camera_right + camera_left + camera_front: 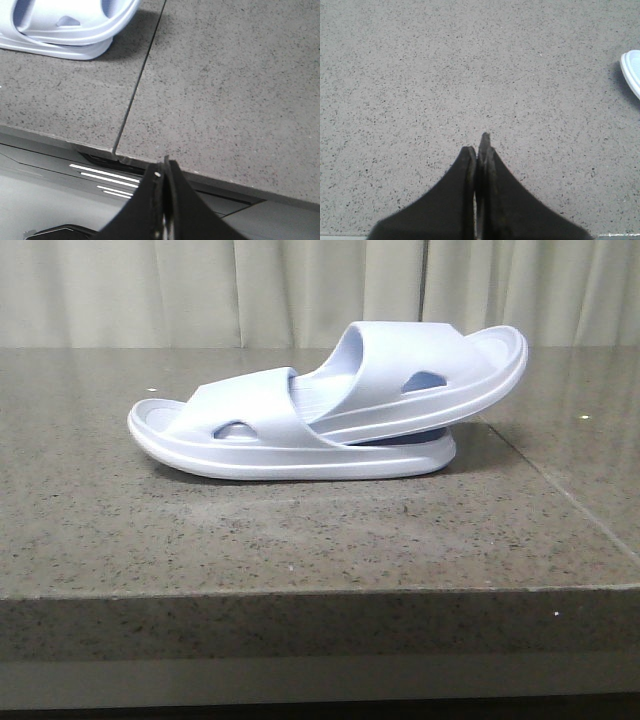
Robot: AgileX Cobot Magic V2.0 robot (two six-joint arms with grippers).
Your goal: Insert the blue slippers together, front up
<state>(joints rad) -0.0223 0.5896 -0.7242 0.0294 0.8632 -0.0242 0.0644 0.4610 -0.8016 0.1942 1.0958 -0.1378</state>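
Nearest me: my left gripper point(479, 150), fingers pressed together, nothing between them, over bare speckled worktop point(445, 75). Only a sliver of pale slipper edge point(632, 70) shows at the right edge of that wrist frame, well apart from the fingertips.

My right gripper point(165, 172), likewise pressed together and holding nothing, sits at the bottom centre of its frame, over the worktop's near edge. A seam point(137, 95) in the stone runs from there up toward the slippers in the upper left corner.

Farther out, centre of the front frame: the blue slippers, already nested. The lower slipper point(290, 455) lies flat on the worktop. The upper slipper point(420, 370) has one end pushed under the lower one's strap, its other end tilted up and overhanging to the right. Neither gripper shows in the front view.

Judgement: insertion looks done or close to it.

Risks:
- The raised end rests only on the lower sole's rim; a brush from my right gripper, near that side, could lever it back out.
- Foam is light; pushing the upper slipper deeper without holding the lower one would likely slide the pair across smooth stone.
- With my fingers closed, any regrasp needs opening first; opening close in could knock the strap.

Containers: none in view. The only holder is the lower slipper's strap, with the other slipper's end inside it.
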